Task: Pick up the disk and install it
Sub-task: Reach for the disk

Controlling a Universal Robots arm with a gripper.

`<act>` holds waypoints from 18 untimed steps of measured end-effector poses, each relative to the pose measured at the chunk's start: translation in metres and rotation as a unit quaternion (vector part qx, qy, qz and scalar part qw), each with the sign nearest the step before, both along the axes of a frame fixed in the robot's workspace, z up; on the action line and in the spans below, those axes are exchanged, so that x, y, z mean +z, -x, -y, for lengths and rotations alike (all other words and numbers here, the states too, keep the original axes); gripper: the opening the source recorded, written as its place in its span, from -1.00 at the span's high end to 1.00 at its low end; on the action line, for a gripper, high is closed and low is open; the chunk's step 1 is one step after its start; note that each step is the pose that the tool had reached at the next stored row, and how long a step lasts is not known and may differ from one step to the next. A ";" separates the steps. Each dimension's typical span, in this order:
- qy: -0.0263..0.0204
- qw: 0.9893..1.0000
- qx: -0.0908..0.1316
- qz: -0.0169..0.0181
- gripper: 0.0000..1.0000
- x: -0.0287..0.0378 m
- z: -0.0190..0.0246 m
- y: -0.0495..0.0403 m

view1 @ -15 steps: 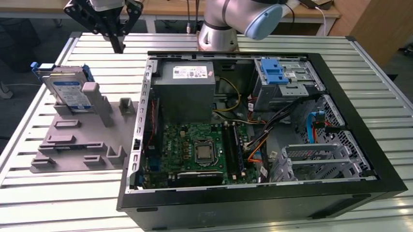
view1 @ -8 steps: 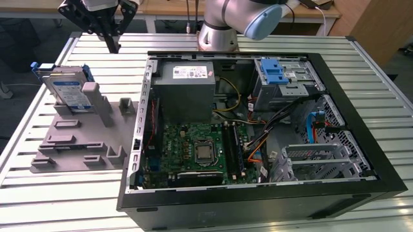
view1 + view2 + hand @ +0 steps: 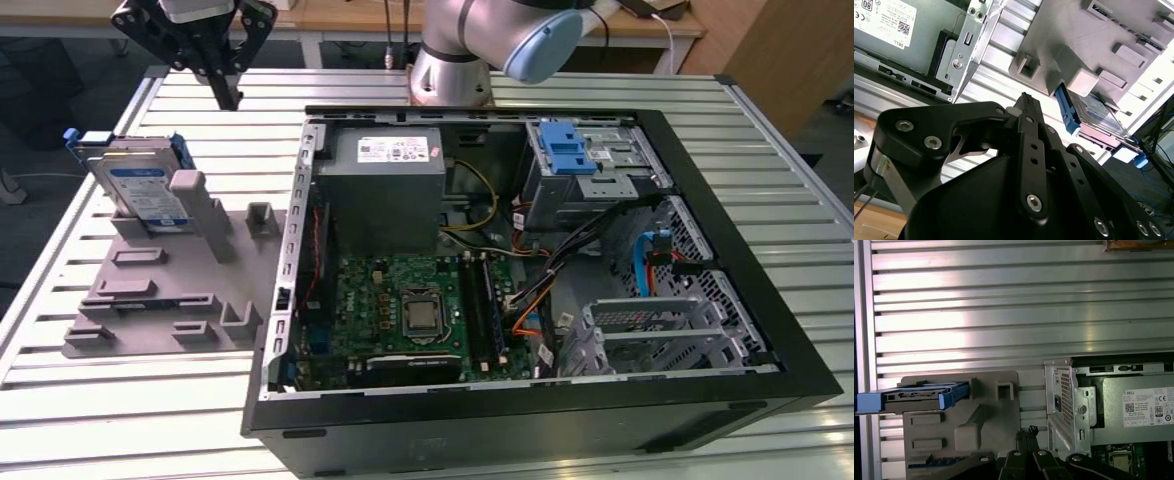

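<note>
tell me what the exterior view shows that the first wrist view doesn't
Exterior view adds: more of the motherboard, the blue drive-bay latch and the arm's silver link. First wrist view adds: the disk seen edge-on, and perforated metal at the case corner. Shared: the disk standing in the grey holder, the power supply, the slatted table and the shut, empty gripper.

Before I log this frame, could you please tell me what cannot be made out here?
Disk, exterior view: lower part hidden behind the grey holder.
Disk label, first wrist view: hidden, the disk lies edge-on to the camera.
End effector, exterior view: upper part cut off by the top edge.
</note>
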State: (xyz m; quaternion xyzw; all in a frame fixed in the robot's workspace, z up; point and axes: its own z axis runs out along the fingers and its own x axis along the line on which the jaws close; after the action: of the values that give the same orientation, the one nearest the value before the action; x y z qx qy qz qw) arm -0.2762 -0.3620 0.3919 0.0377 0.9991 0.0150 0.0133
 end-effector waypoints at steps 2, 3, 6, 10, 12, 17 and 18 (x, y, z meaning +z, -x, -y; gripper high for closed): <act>0.000 1.000 0.000 0.000 0.79 0.0000 0.0000 0.0001; 0.000 1.000 0.000 0.000 0.79 0.0000 0.0000 0.0001; 0.000 1.000 0.000 0.000 0.79 0.0000 0.0000 0.0002; 0.000 1.000 0.000 0.000 0.79 0.0000 0.0000 0.0019; 0.000 1.000 0.000 0.000 0.79 0.0000 0.0000 0.0038; 0.000 1.000 0.000 0.000 0.79 0.0000 -0.0006 0.0089; 0.000 1.000 0.000 0.000 0.79 -0.0001 -0.0009 0.0101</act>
State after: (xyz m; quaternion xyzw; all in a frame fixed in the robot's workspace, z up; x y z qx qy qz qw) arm -0.2863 -0.3610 0.3919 0.0378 0.9991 0.0151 0.0133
